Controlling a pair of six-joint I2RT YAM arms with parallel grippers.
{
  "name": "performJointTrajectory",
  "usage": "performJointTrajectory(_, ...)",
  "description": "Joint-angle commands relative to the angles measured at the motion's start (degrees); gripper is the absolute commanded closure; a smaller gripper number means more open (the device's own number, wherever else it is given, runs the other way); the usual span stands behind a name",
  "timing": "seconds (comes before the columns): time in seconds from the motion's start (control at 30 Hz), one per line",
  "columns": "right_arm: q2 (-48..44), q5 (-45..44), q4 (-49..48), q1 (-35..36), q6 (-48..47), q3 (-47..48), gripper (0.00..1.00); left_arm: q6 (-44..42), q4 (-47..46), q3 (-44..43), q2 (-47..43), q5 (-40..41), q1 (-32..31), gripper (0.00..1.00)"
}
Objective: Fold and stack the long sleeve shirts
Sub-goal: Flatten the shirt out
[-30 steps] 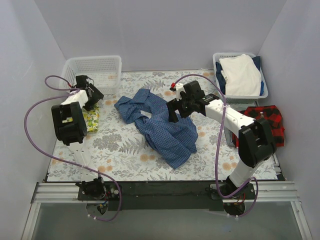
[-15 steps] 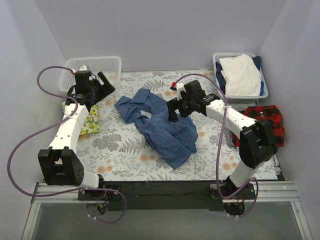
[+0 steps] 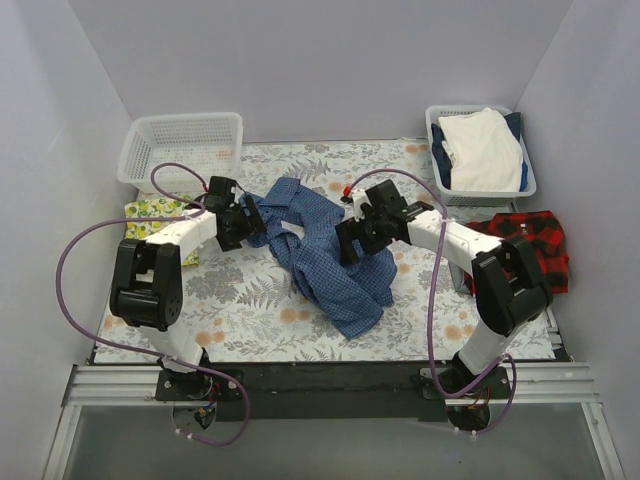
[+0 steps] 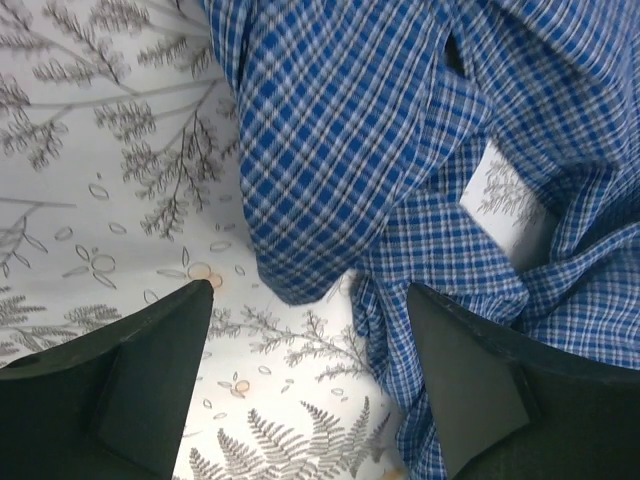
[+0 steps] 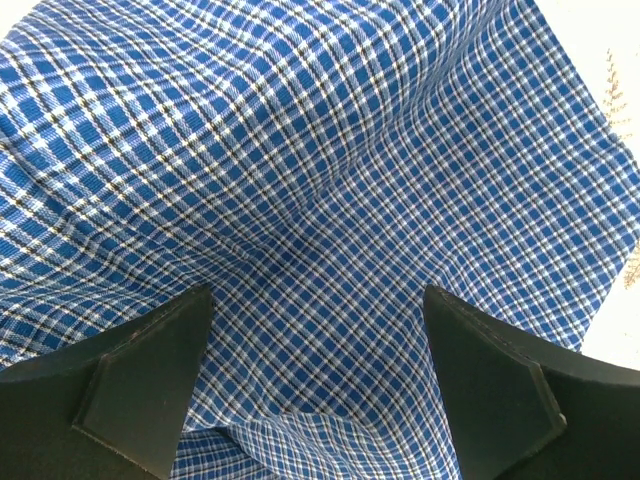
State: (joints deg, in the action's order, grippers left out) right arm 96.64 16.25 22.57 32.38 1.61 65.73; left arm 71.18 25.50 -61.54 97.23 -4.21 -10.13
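Loosely crumpled blue check shirt (image 3: 340, 275), left gripper (image 4: 308, 288) and right gripper (image 5: 317, 290) spread, empty.

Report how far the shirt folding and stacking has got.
Done: the red plaid shirt on the right is folded. In hand: the blue shirt lies crumpled in the middle, left claw and right claw open over it, gripping nothing. Left: fold it, then stack both.
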Motion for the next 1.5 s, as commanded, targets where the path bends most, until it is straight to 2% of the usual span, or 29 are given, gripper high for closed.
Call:
performJointTrajectory(0.0, -3.4, 0.4, -0.2, 0.3, 0.9, -1.4, 0.06, -1.0, -4.9, -2.2, 2.2, 5.2, 0.2, 0.21)
performJointTrajectory(0.17, -6.1, -2.4, 1.2, 0.3, 0.7, -2.4, 0.06, -2.0, -7.3, -5.2, 6.9, 5.4, 0.1, 0.22)
performJointTrajectory(0.27, -7.6, -5.0, 2.3, 0.2, 0.7, -3.6, 0.05, -2.4, -7.3, -7.5, 10.4, 5.4, -0.1, 0.32)
performJointTrajectory(0.37, -8.0, -6.3, 4.2, 0.1, 0.9, -5.3, 0.05, -3.1, -6.6, -10.2, 12.3, 5.6, -0.1, 0.58)
performJointTrajectory(0.4, -8.2, -6.3, 4.7, 0.1, 0.9, -6.1, 0.06, -3.3, -6.0, -11.3, 12.3, 5.5, -0.1, 0.71)
performJointTrajectory(0.43, -8.1, -6.8, 4.8, 0.1, 1.5, -7.6, 0.07, -3.4, -5.5, -11.8, 12.1, 5.4, -0.1, 0.89)
performJointTrajectory(0.5, -8.0, -7.2, 4.7, 0.1, 1.8, -9.2, 0.07, -3.9, -3.9, -12.4, 10.5, 5.4, -0.1, 1.0)
performJointTrajectory(0.57, -7.3, -7.0, 4.6, 0.1, 2.3, -10.7, 0.1, -4.3, -2.1, -13.3, 8.0, 5.8, -0.1, 1.0)
performJointTrajectory(0.67, -6.7, -5.2, 4.8, 0.1, 3.2, -12.0, 0.22, -5.0, 0.3, -15.0, 5.3, 6.8, -0.1, 1.0)
performJointTrajectory(0.7, -6.9, -4.7, 4.8, 0.1, 3.3, -12.3, 0.39, -5.3, 1.0, -15.5, 3.8, 6.8, -0.2, 1.0)
performJointTrajectory(0.77, -7.6, -4.8, 5.0, 0.1, 4.2, -12.9, 0.64, -5.5, 2.8, -17.7, 2.3, 7.2, -0.1, 1.0)
performJointTrajectory(0.8, -8.1, -5.5, 5.6, 0.1, 4.6, -13.3, 0.92, -5.6, 3.6, -18.5, 1.6, 7.5, -0.1, 1.0)
performJointTrajectory(0.83, -8.7, -7.4, 6.2, 0.1, 4.8, -13.4, 0.99, -5.7, 4.3, -19.7, 0.4, 7.8, -0.1, 1.0)
performJointTrajectory(0.9, -11.2, -10.5, 8.1, 0.1, 5.7, -13.1, 0.99, -6.0, 6.7, -22.9, -0.7, 8.5, -0.1, 1.0)
performJointTrajectory(1.03, -17.5, -22.9, 9.7, -1.1, 6.4, -10.6, 0.99, -6.9, 9.9, -29.7, -3.7, 10.9, -0.1, 1.0)
performJointTrajectory(1.23, -24.9, -33.3, 9.6, -9.4, 5.8, -2.5, 0.99, -9.6, 13.7, -42.8, -6.8, 17.4, 0.0, 1.0)
performJointTrajectory(1.37, -26.8, -36.1, 6.5, -14.2, 3.2, 6.1, 0.99, -10.5, 14.3, -47.1, -9.3, 22.2, 0.7, 1.0)
performJointTrajectory(1.47, -26.9, -35.4, 3.9, -15.2, 0.4, 9.6, 0.99, -10.1, 14.5, -50.0, -10.7, 22.1, 2.7, 1.0)
